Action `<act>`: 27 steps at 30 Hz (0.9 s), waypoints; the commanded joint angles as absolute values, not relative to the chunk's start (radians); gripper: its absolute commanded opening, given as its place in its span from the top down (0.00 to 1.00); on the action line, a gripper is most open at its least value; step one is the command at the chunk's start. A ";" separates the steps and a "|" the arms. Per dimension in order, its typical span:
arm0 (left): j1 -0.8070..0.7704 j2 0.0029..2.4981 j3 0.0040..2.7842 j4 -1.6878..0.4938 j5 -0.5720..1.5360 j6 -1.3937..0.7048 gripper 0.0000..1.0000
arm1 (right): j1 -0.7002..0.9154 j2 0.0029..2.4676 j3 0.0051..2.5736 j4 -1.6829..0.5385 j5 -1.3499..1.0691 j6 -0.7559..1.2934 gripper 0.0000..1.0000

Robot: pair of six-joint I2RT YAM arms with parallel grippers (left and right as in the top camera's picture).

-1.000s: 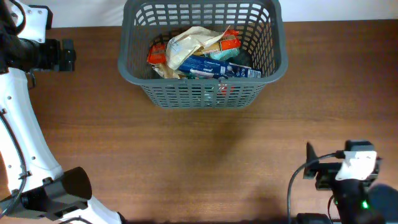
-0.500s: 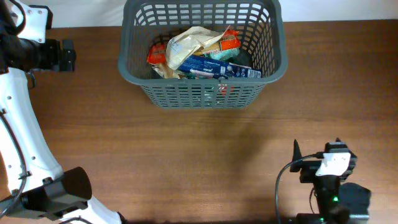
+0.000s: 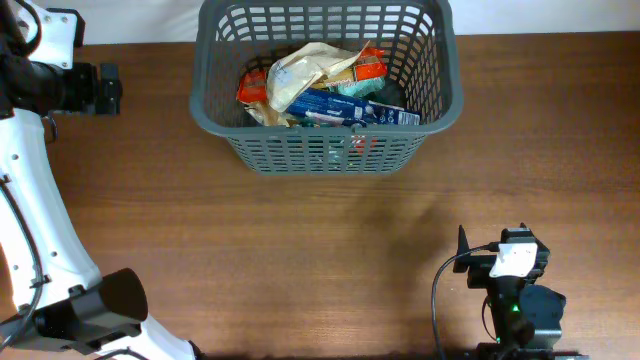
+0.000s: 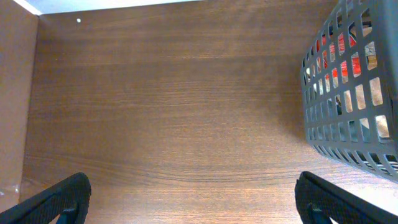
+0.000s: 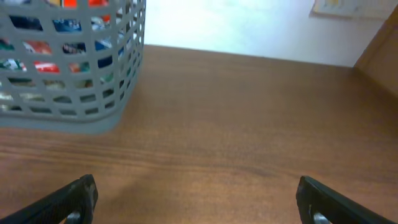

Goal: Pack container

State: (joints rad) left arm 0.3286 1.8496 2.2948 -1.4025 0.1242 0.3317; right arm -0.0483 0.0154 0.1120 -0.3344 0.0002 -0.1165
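The container (image 3: 325, 150) is a dark grey slotted basket at the back middle of the table. It holds several food packets (image 3: 325, 85), white, blue and orange. It also shows at the right edge of the left wrist view (image 4: 351, 87) and at the upper left of the right wrist view (image 5: 68, 68). My left gripper (image 3: 108, 88) is at the far left, apart from the basket, and its fingers (image 4: 199, 199) are open with only bare wood between them. My right gripper (image 3: 505, 248) is low at the front right, and its fingers (image 5: 199, 199) are open and empty.
The brown wooden table (image 3: 300, 260) stretches between the basket and the front edge. The white left arm (image 3: 30, 200) runs down the left side. A white wall (image 5: 236, 25) lies beyond the table's back edge.
My right arm has moved left along the front of the table. The left arm, the basket and the packets have not moved.
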 commanded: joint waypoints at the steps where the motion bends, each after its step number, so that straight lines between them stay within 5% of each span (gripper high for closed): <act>1: 0.336 1.849 2.291 -1.401 0.135 0.318 0.01 | -0.039 0.003 0.099 -0.324 0.012 -0.123 0.01; 19: 0.336 1.849 2.289 -1.401 0.134 0.318 0.01 | -0.039 0.004 0.099 -0.324 0.012 -0.123 0.01; 27: 0.289 1.638 2.145 -1.399 0.135 0.318 0.01 | -0.039 0.004 0.099 -0.324 0.012 -0.123 0.01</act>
State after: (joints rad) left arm 0.3176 1.7798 2.2135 -1.3979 0.1242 0.3313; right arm -0.0483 0.0158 0.1116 -0.3286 0.0006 -0.1165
